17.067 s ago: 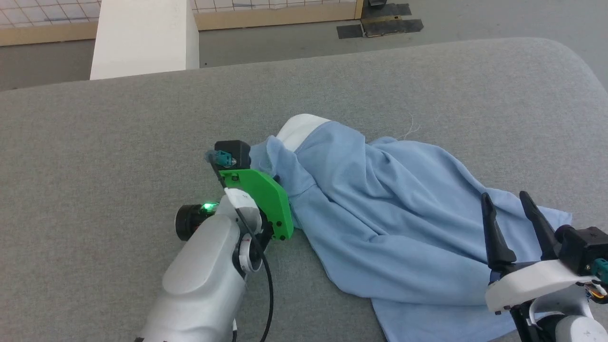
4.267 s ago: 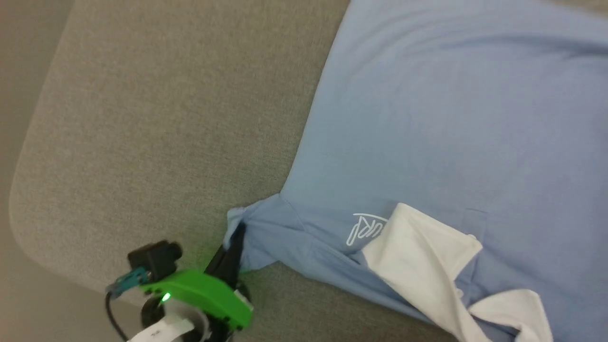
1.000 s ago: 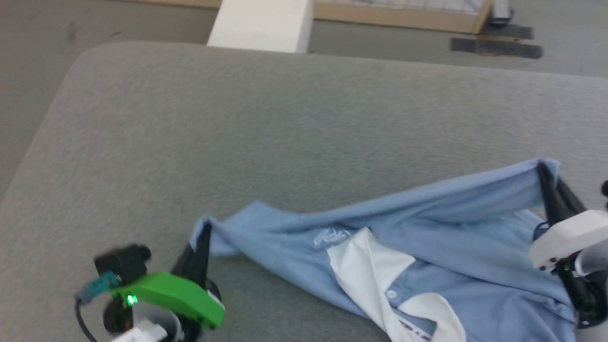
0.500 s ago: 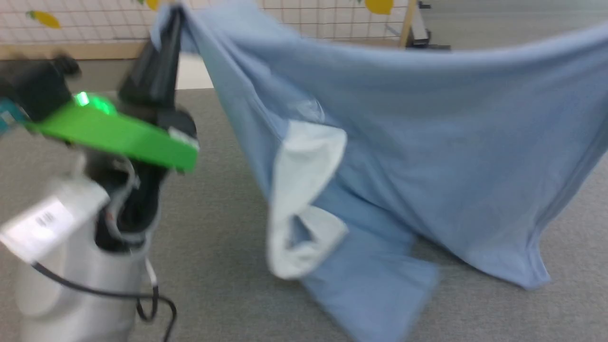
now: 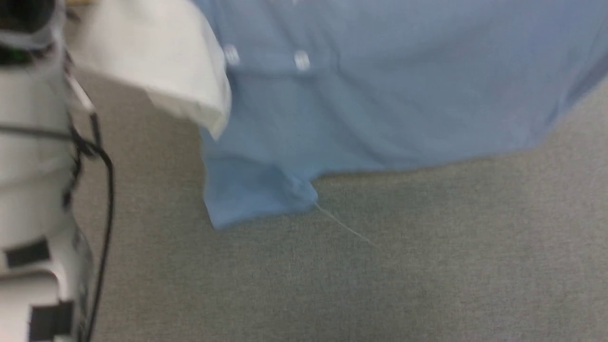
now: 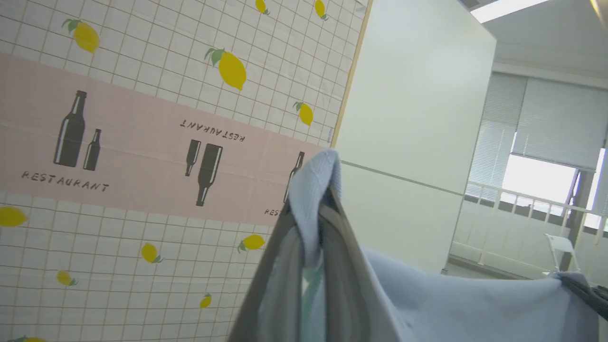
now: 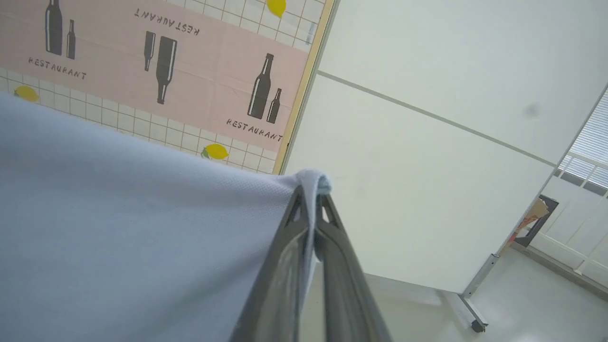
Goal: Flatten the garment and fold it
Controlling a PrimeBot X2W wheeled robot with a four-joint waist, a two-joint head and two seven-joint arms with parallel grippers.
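Note:
The garment (image 5: 380,95), a light blue shirt, hangs in the air above the grey padded table (image 5: 380,285). Its white collar (image 5: 156,71) and two buttons (image 5: 301,60) show at the top left, and a sleeve hangs lowest, close to the table. In the left wrist view my left gripper (image 6: 312,204) is shut on one corner of the garment (image 6: 451,304). The cloth runs taut to the right gripper (image 6: 586,292) at the far right. In the right wrist view my right gripper (image 7: 311,190) is shut on the other corner of the garment (image 7: 118,213). My pale left forearm (image 5: 28,166) stands at the left.
A loose thread (image 5: 342,225) trails from the sleeve over the table. Behind stand a tiled wall with lemons and bottles (image 6: 118,142) and a white partition (image 7: 427,166). A white chair (image 6: 563,247) stands by the window at the far right.
Both grippers have lifted the garment off the table and hold it stretched between them, higher than half a second ago. The head view has shifted too.

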